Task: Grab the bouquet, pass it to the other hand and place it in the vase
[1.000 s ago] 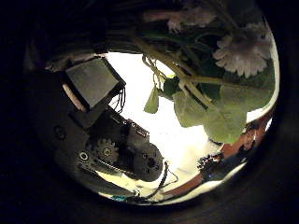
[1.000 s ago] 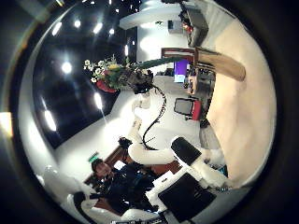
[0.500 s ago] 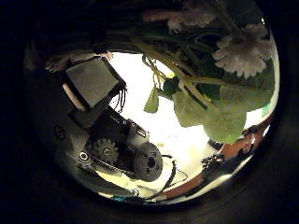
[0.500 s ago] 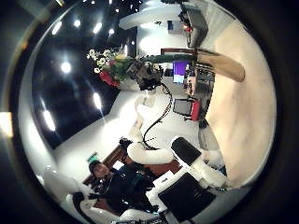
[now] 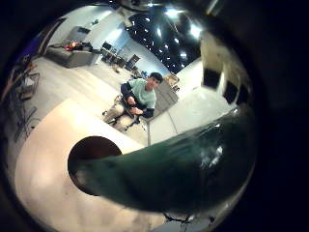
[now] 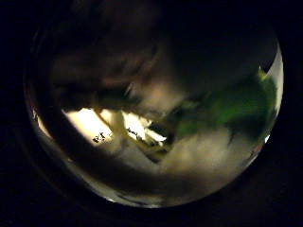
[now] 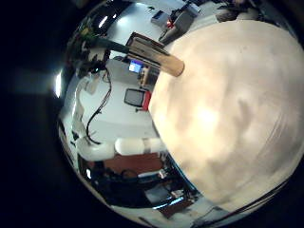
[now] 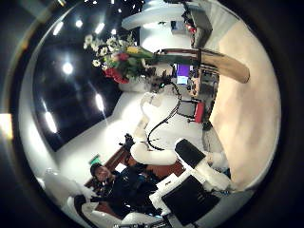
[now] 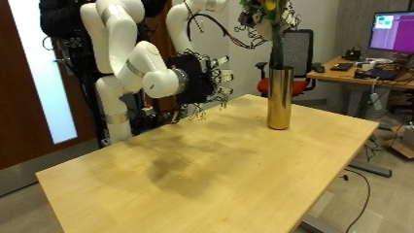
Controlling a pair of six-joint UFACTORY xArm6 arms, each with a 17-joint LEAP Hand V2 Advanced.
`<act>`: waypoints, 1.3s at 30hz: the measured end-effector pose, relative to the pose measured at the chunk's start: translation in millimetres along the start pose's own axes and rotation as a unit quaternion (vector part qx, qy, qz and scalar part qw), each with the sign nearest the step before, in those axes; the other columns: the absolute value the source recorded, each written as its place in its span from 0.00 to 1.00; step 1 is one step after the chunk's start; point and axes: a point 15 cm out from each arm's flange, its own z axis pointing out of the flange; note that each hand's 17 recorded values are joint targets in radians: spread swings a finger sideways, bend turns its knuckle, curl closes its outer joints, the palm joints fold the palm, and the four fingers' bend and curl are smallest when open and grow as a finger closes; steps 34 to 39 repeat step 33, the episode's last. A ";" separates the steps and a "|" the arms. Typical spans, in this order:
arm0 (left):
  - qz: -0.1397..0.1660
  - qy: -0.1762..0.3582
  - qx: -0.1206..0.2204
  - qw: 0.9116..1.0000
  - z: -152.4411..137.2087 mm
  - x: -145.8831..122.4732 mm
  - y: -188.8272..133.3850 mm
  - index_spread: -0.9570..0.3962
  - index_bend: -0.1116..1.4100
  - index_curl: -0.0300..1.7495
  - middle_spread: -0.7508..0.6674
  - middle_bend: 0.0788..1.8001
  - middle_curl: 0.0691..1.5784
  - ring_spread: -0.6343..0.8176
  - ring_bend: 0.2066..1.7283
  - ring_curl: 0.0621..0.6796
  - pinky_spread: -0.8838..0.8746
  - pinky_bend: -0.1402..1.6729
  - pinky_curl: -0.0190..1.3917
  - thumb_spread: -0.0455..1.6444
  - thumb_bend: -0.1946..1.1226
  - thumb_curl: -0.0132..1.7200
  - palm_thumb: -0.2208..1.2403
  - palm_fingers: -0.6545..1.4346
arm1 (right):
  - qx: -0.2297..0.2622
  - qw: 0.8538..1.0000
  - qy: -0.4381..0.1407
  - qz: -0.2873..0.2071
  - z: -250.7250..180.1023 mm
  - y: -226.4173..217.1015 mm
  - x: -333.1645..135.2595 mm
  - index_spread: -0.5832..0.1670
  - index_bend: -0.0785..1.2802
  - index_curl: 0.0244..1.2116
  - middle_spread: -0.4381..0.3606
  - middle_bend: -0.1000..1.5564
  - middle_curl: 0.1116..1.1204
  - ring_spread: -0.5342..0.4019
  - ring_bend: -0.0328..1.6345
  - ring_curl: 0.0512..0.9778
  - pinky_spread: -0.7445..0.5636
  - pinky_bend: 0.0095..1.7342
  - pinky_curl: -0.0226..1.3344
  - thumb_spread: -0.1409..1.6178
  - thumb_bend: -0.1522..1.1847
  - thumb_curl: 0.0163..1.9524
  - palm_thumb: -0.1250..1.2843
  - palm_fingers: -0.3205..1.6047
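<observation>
In the outside view a tall gold vase (image 9: 278, 97) stands on the far side of the wooden table (image 9: 194, 180). The bouquet (image 9: 268, 12), with white, red and yellow flowers, is upright right above it, its green stems (image 9: 274, 44) reaching down to the vase's mouth. My right hand (image 9: 197, 85) is open and holds nothing, low over the table, away from the vase. The right thumb side palm view shows the bouquet (image 8: 118, 57) near the vase (image 8: 217, 63).
An office chair (image 9: 301, 53) and a desk with a monitor (image 9: 391, 34) stand behind the table. A brown door (image 9: 19, 87) is off the table's other side.
In the right thumb side palm view the bouquet has moved closer to the vase. The left thumb side palm view has shifted and is now filled by blurred leaves and stems.
</observation>
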 end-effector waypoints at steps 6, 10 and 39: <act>-0.010 -0.006 0.007 1.000 -13.4 -10.5 -4.5 0.71 0.15 0.56 0.65 0.17 0.31 0.60 0.39 0.36 0.72 0.32 0.27 0.58 0.12 0.24 0.43 0.28 | -0.001 1.000 0.000 0.000 1.1 -0.7 -0.7 0.26 0.17 0.17 0.64 0.16 0.12 0.74 0.17 0.23 0.80 0.18 0.26 0.62 0.09 0.22 0.64 0.14; -0.017 -0.006 0.007 1.000 -17.5 -18.0 -2.8 0.86 0.15 0.41 0.78 0.12 0.25 0.71 0.34 0.29 0.78 0.30 0.25 0.57 0.12 0.22 0.40 0.28 | -0.001 1.000 0.000 0.001 1.9 -0.5 -0.5 0.26 0.17 0.17 0.64 0.16 0.12 0.74 0.17 0.23 0.80 0.18 0.26 0.62 0.09 0.22 0.64 0.14; -0.020 -0.025 0.013 0.999 -81.0 -2.1 57.9 0.89 0.18 0.19 0.88 0.06 0.15 0.80 0.23 0.22 0.79 0.23 0.23 0.54 0.12 0.19 0.36 0.30 | -0.007 1.000 -0.003 0.001 5.6 1.5 -0.3 0.28 0.17 0.19 0.64 0.16 0.13 0.74 0.17 0.23 0.80 0.17 0.26 0.62 0.09 0.22 0.64 0.14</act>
